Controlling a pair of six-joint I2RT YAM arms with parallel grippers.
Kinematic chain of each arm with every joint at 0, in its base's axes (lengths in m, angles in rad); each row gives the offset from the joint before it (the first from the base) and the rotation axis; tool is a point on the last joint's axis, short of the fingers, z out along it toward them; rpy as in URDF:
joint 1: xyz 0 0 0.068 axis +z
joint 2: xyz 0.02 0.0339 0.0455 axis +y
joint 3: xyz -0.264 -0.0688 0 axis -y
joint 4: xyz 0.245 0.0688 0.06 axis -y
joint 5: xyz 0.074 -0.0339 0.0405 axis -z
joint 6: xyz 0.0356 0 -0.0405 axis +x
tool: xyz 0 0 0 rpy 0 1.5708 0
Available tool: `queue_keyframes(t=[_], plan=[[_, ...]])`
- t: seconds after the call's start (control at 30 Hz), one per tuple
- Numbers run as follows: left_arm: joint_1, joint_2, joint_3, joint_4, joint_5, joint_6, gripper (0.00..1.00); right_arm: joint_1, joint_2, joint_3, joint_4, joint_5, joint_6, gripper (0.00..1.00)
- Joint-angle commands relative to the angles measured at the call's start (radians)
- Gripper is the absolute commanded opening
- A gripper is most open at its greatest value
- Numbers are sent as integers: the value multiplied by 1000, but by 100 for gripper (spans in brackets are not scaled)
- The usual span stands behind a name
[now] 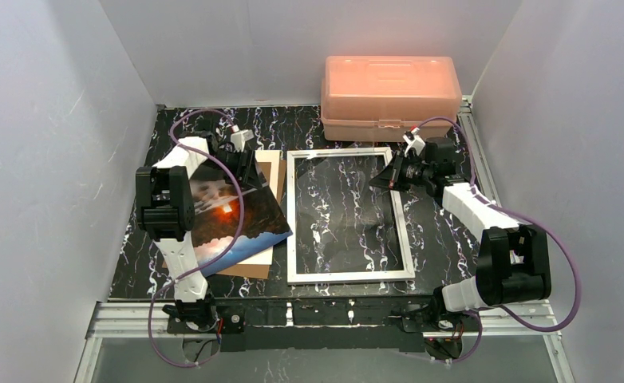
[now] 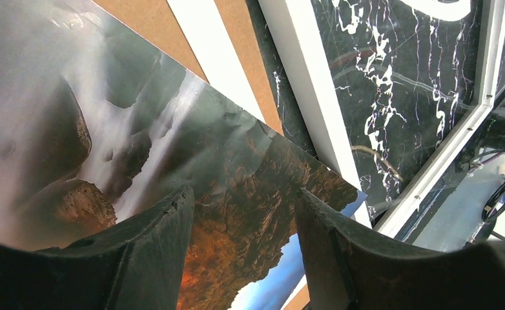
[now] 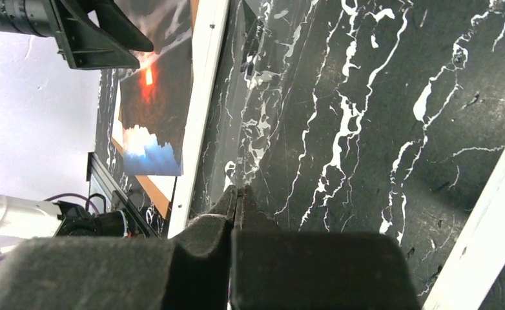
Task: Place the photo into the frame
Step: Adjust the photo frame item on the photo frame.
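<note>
The left jaws stand apart just over the shiny cloud photo with the orange glow. The right jaws are pressed together on a thin clear sheet, above the big thin white picture frame. The photo lies slanted on a flat brown board beside the frame, not inside yet. I think picking up comes next: pinch one edge. Black marbled bench, white walls.

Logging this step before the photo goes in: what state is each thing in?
photo: outside frame, on backing board
frame: flat, empty
backing board: out, under photo
pink box: lid closed
left gripper: open above photo
right gripper: shut on clear sheet, over frame
</note>
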Motion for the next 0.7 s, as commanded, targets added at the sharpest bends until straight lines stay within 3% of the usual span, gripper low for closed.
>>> queue_keyframes(t=[0.0,0.53,0.67], plan=[[-16,-17,1,14,42,15,57,2,-31,74,20,-80,-37,1],[-118,-11,-40,103,32,104,56,-8,-73,-82,337,-172,187,1],[-132,-12,-54,122,31,110,55,-9,-58,-87,323,-164,195,1]])
